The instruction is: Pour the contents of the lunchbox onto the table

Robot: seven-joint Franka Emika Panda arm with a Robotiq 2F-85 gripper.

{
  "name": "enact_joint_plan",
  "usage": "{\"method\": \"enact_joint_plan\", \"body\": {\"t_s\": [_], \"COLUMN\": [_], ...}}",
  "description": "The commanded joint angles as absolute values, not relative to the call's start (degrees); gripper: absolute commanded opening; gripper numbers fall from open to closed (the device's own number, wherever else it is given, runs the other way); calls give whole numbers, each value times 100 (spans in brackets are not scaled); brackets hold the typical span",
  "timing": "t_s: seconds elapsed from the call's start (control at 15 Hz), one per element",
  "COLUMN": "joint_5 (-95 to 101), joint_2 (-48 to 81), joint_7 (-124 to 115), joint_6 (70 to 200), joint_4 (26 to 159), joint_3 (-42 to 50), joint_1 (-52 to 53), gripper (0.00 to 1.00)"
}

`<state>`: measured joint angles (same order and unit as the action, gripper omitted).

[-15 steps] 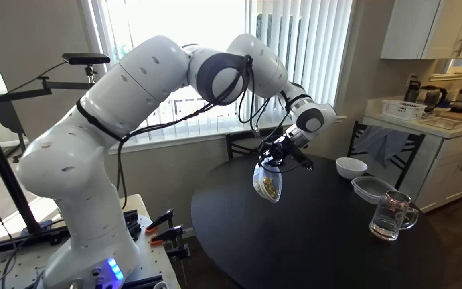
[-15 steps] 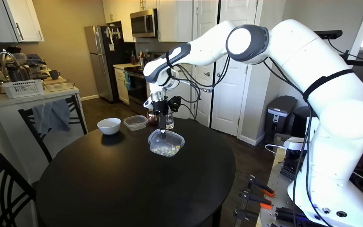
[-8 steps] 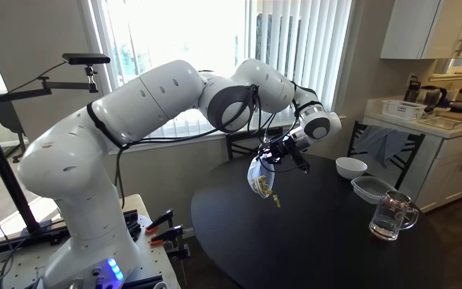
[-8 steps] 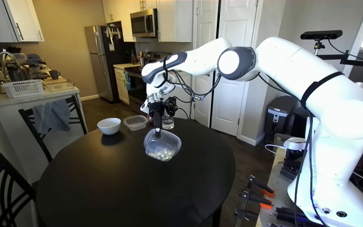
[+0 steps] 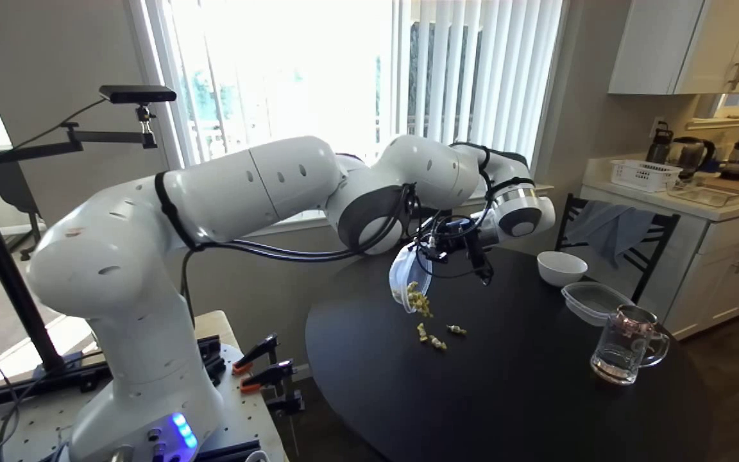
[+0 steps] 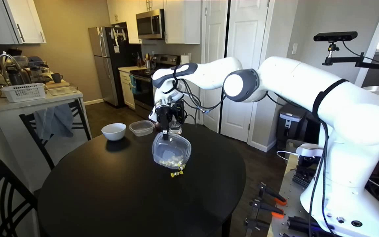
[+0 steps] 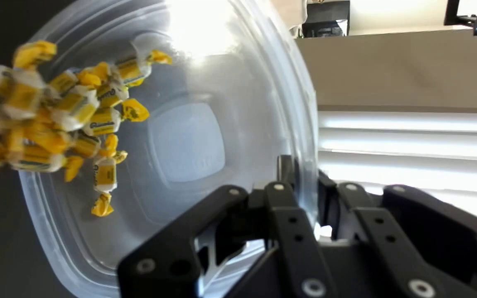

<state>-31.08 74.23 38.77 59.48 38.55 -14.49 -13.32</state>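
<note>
wrapped candies: yellow twisted ends, yellow-and-white middles, dark lettering (partly blurred). lunchbox: clear, faintly bluish-white. gripper: black. table: uniform black. bowl: plain white. cloth: grey-blue. bar clamps: black, orange tips. refrigerator: silver front, black side.

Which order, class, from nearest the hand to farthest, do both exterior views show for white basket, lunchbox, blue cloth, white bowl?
1. Lunchbox, gripped by its edge.
2. White bowl, on the table.
3. Blue cloth, over a chair.
4. White basket, on the counter.
</note>
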Motion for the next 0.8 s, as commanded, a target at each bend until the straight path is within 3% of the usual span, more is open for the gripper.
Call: {"method": "enact_joint_plan", "body": {"t_s": [0.0,0.73], "joint_5": [-3405,-3422], "joint_2": [7856,8073], "joint_7": [3483,3453], "joint_6": [5446,5586], "joint_4": [3182,2795], "joint_3": [-1669,-1619], "joint_1": [-1489,-1545], "gripper": [2,2]}}
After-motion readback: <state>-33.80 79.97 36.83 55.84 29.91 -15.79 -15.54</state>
